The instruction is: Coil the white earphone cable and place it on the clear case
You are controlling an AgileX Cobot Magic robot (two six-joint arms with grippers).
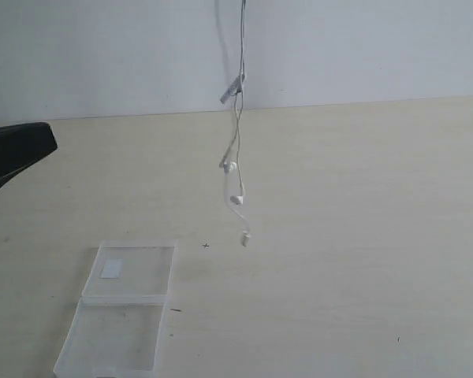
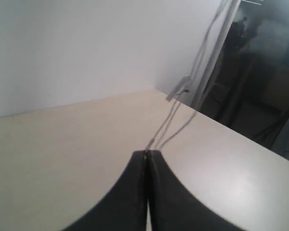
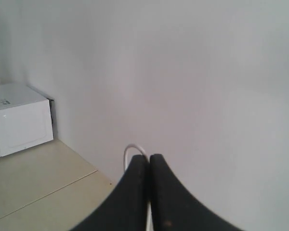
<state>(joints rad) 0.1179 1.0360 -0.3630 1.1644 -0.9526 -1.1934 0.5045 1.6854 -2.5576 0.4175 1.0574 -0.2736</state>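
The white earphone cable (image 1: 241,47) hangs straight down from above the exterior view's top edge. Its inline remote (image 1: 232,88) is high up, two earbuds (image 1: 230,166) sit lower, and the plug (image 1: 244,236) dangles just over the table. My right gripper (image 3: 149,156) is shut on the cable, and a small white loop (image 3: 132,151) sticks out beside its tips. My left gripper (image 2: 147,152) is shut and stays at the far left (image 1: 31,146), apart from the cable (image 2: 169,119), which hangs beyond its tips. The clear case (image 1: 126,307) lies open and flat at the front left, white label (image 1: 111,268) on the far half.
A pale wooden table (image 1: 363,260) runs back to a white wall (image 1: 363,47). A white box (image 3: 19,120) stands against the wall in the right wrist view. In the left wrist view the table's edge meets a dark area (image 2: 260,72).
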